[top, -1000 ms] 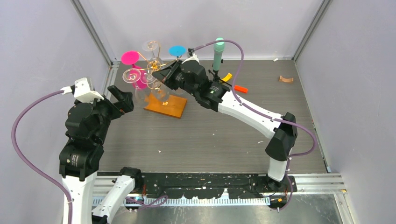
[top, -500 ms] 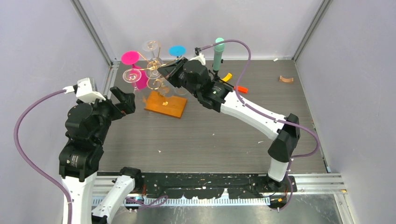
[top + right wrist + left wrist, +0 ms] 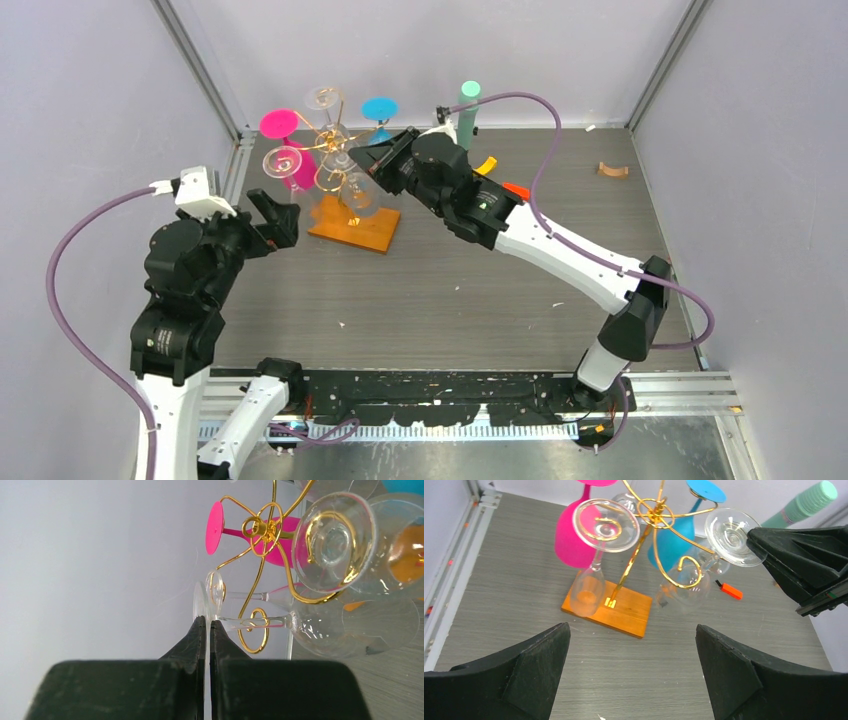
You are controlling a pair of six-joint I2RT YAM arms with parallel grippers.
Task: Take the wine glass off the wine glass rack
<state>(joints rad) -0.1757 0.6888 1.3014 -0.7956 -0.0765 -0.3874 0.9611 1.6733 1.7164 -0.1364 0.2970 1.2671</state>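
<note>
The wine glass rack (image 3: 333, 140) is a gold wire stand on an orange-brown wooden base (image 3: 362, 230) at the back left. My right gripper (image 3: 383, 158) is shut on the round foot (image 3: 202, 602) of a clear wine glass (image 3: 350, 625). Its stem (image 3: 260, 621) now runs beside a gold curl (image 3: 252, 630) of the rack (image 3: 265, 530). The left wrist view shows that foot (image 3: 734, 535) beside the right fingers (image 3: 796, 555) and its bowl (image 3: 684, 587) hanging low. My left gripper (image 3: 631, 630) stands wide open, nothing in it, to the left of the base (image 3: 624, 612).
A pink glass (image 3: 290, 150), a blue glass (image 3: 379, 108) and other clear glasses (image 3: 322, 98) hang on the rack. A mint-green cylinder (image 3: 468, 110) stands behind the right arm. Small orange pieces (image 3: 515, 188) and a brown scrap (image 3: 612, 170) lie at the back right.
My right gripper has moved to the right with the clear glass's foot in it, drawing the glass away from the rack's curl. The left arm has edged toward the rack.
</note>
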